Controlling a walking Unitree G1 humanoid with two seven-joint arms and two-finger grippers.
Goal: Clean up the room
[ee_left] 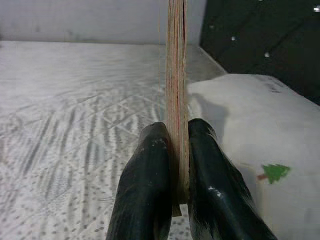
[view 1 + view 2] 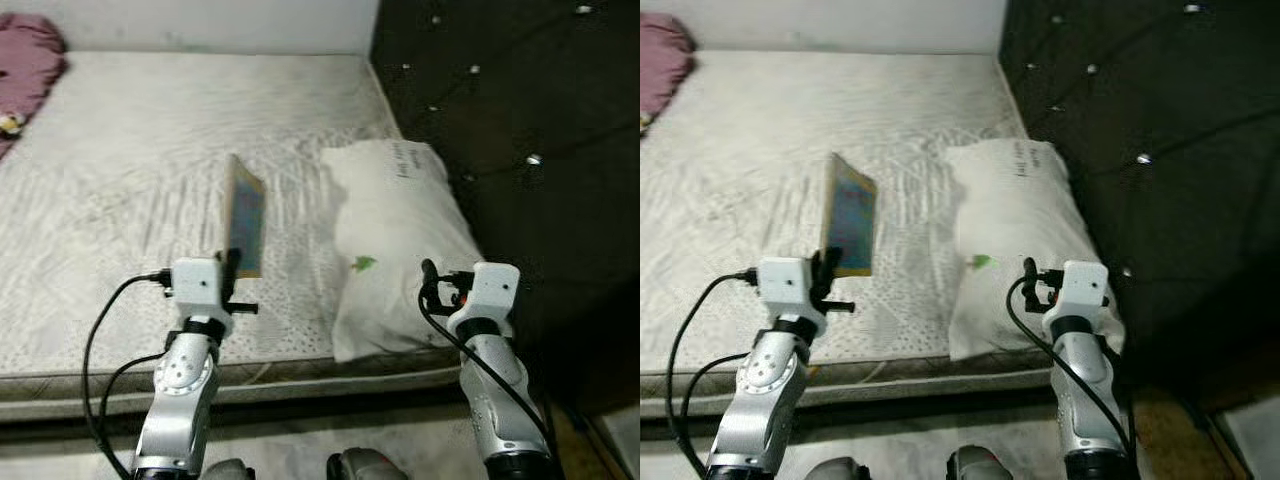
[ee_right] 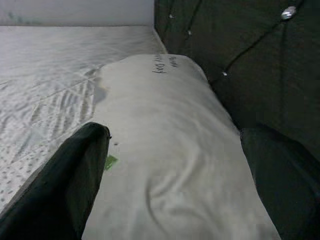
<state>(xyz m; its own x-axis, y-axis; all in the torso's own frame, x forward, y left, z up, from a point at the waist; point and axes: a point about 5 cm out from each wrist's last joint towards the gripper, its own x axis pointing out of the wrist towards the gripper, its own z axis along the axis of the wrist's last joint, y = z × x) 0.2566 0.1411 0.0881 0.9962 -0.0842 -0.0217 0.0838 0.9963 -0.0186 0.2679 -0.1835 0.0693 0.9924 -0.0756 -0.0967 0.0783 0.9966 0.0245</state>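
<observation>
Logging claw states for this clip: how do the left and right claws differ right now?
The left claw is shut on a thin book, holding it upright on edge above the mattress; the right claw is open and holds nothing. The left points over bare mattress, the right over the white pillow. Both are raised before the bed.

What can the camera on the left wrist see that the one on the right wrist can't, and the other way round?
The left wrist view shows a thin flat book edge-on, clamped upright between the left gripper's black fingers. The right wrist view shows the open right gripper, its fingers spread above the pillow, with nothing held. Both share the white pillow with a small green tree print, the quilted white mattress and the dark tufted headboard.
</observation>
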